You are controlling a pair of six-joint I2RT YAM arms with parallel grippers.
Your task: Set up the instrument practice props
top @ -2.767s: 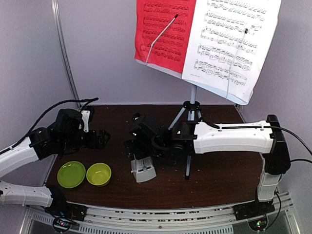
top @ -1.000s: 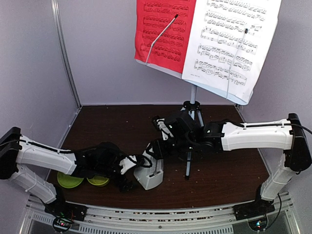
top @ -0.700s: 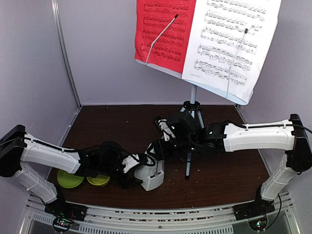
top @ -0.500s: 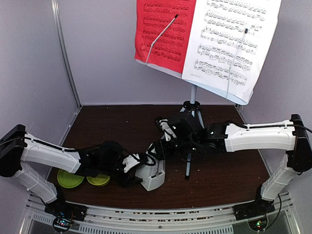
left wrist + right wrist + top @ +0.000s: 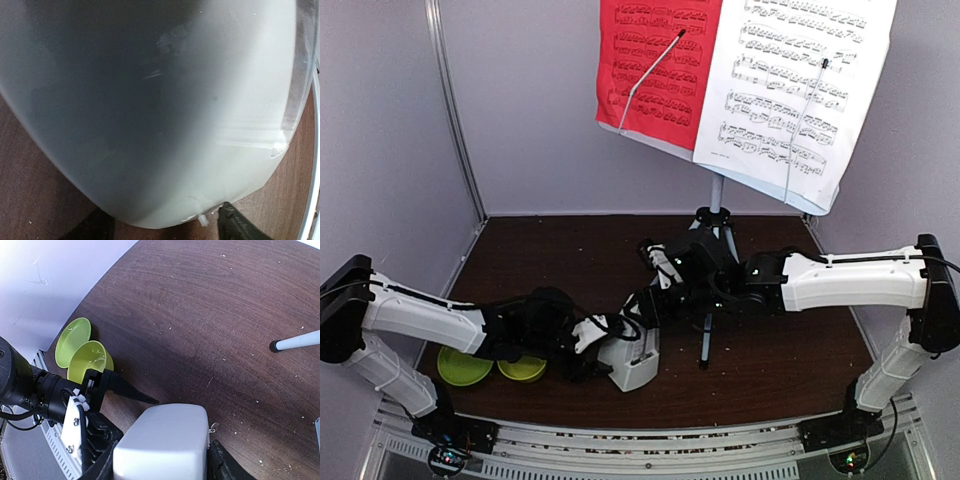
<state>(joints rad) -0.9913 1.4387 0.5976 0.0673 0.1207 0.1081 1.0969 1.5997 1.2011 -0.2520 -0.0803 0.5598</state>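
Note:
The grey-white music stand (image 5: 716,196) stands at the back with the red sheet (image 5: 655,70) and the white sheet (image 5: 790,90) on its desk. The whitish metronome (image 5: 632,360) stands on the brown table at front centre. My right gripper (image 5: 642,312) is shut on its top, a finger on each side in the right wrist view (image 5: 160,467). My left gripper (image 5: 592,358) is open at the metronome's left side, its jaws beside the body. The metronome (image 5: 160,110) fills the left wrist view, with both left fingertips (image 5: 235,227) at the bottom edge.
Two lime-green bowls (image 5: 465,368) (image 5: 523,370) sit at the front left under my left arm and also show in the right wrist view (image 5: 80,347). A stand leg tip (image 5: 274,346) rests on the table right of the metronome. Grey walls close in the table.
My left arm swung from the left side down to the metronome and closed in on its left side. My right gripper stayed on the metronome. My left gripper is moving and opening; my right gripper is still.

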